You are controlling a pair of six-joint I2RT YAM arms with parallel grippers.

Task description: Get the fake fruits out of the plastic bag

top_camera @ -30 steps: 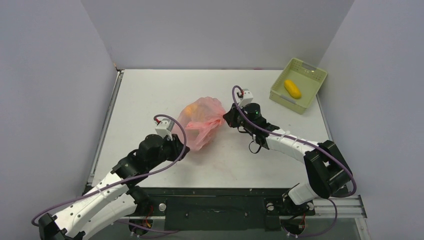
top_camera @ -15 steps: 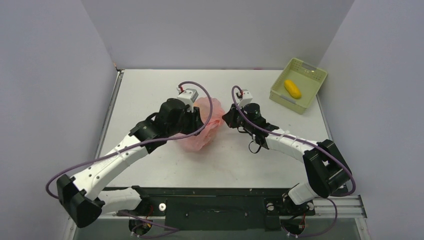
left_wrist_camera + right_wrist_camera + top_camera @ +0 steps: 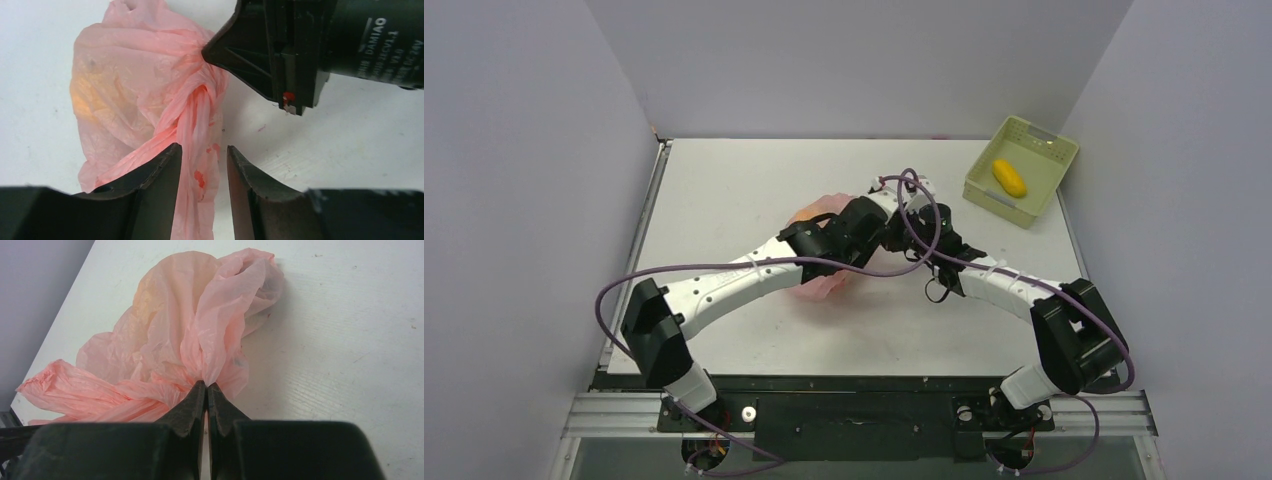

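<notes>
Right jaws pinch the plastic bag (image 3: 200,340), left jaws apart.

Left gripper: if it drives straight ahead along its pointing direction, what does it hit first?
The plastic bag: its twisted handle strand lies right at the left gripper's open fingertips. Just beyond, the right gripper is pinching the same bag, though depth is hard to judge.

white lettering on the black motor housing (image 3: 376,37) reads "damiao".

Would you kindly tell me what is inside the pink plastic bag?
Through the film of the pink plastic bag, one yellow-orange fruit shows faintly. Anything else inside is hidden by the crumpled plastic.
</notes>
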